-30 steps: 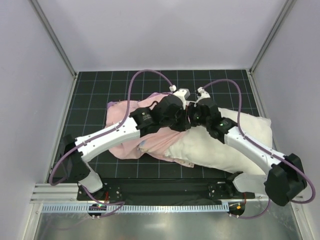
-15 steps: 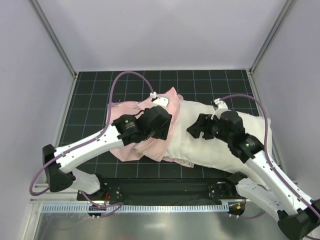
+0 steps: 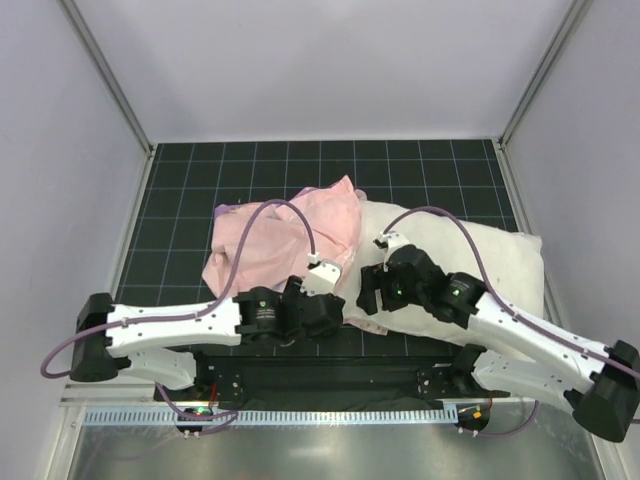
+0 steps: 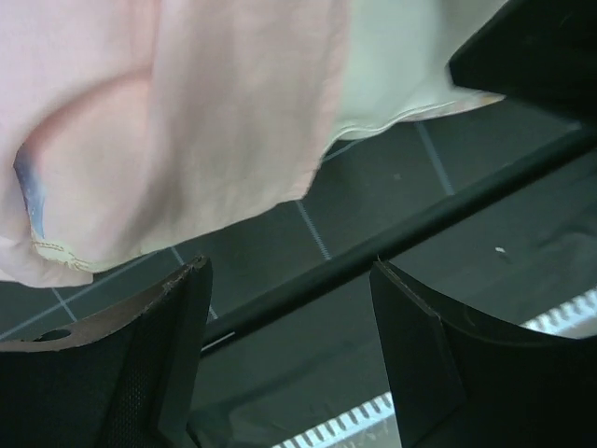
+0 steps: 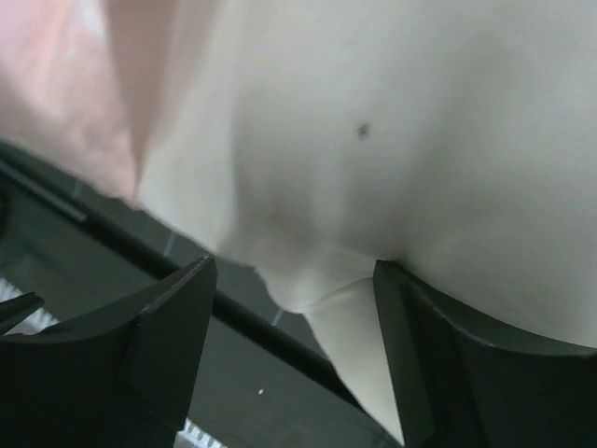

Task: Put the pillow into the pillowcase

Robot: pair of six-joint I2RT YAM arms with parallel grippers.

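Note:
The white pillow (image 3: 470,262) lies across the right half of the black grid mat. The pink pillowcase (image 3: 275,240) is bunched at the left and overlaps the pillow's left end. My left gripper (image 3: 326,316) hovers above the mat's near edge, just in front of the pillowcase hem. In the left wrist view this gripper (image 4: 289,355) is open with nothing between its fingers, and the pillowcase (image 4: 168,121) and pillow (image 4: 410,65) lie beyond them. My right gripper (image 3: 368,292) is at the pillow's near left corner. In the right wrist view it (image 5: 294,350) is open, with a flap of the pillow (image 5: 392,121) hanging between the fingers.
The black mounting plate (image 3: 330,372) and a ribbed metal rail (image 3: 300,415) run along the near edge. White walls with metal corner posts (image 3: 108,75) close in the mat (image 3: 180,190) on three sides. Purple cables loop above both arms.
Both grippers have opened and let go of the fabric. Both arms drew back from the middle toward the near edge. The pillowcase settled over the pillow's left end.

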